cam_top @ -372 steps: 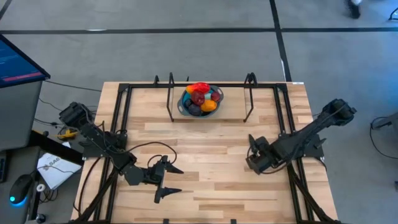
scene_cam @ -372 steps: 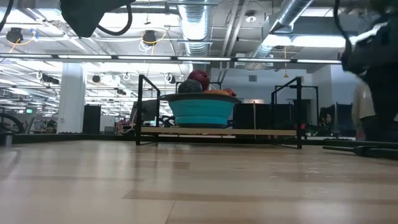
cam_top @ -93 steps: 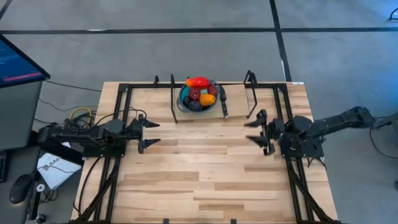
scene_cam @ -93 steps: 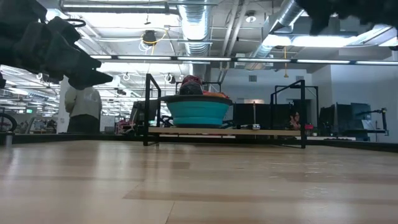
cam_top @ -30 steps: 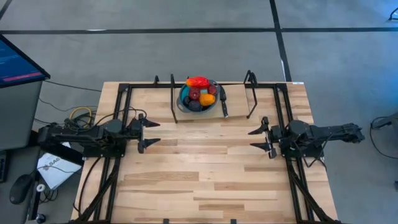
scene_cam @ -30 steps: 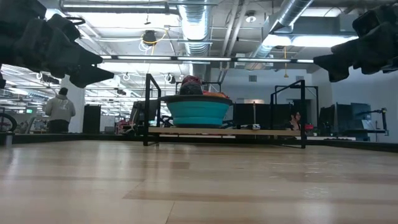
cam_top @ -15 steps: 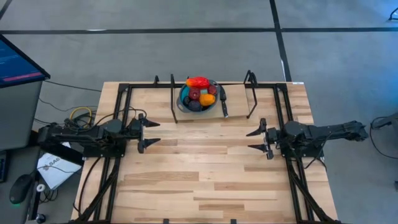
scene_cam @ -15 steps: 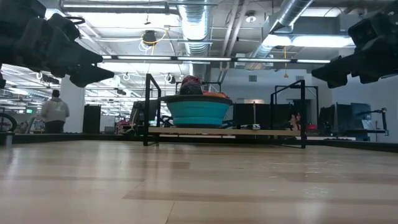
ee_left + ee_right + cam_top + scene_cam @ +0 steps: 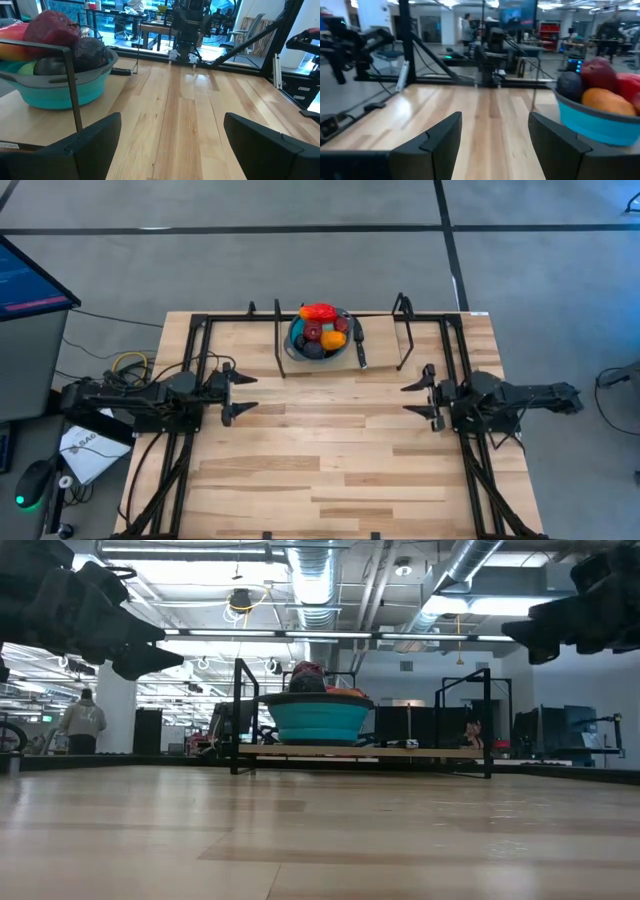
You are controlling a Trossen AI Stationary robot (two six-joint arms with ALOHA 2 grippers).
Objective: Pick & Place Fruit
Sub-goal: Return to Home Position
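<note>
The round blue bowl (image 9: 297,350) stands at the table's far middle and holds the fruit (image 9: 318,313): red, orange, maroon and dark purple pieces piled inside. The low view shows the bowl (image 9: 320,722) resting on a raised wooden board. My left gripper (image 9: 245,393) hovers open over the table's left side, fingers level and pointing right. My right gripper (image 9: 410,399) hovers open over the right side, pointing left. Both sit nearer than the bowl. The left wrist view shows the bowl (image 9: 60,87) and a maroon fruit (image 9: 52,27); the right wrist view shows the bowl (image 9: 600,125) and an orange fruit (image 9: 605,102).
A black metal frame (image 9: 275,340) stands on either side of the bowl and runs along the table's sides. A dark bar-shaped object (image 9: 357,348) lies on the board right of the bowl. Bare wood (image 9: 330,450) spans the middle and near half. A person (image 9: 82,720) walks far behind.
My right gripper rose, shifting slightly toward the far edge, and stayed open. The person in the background kept walking.
</note>
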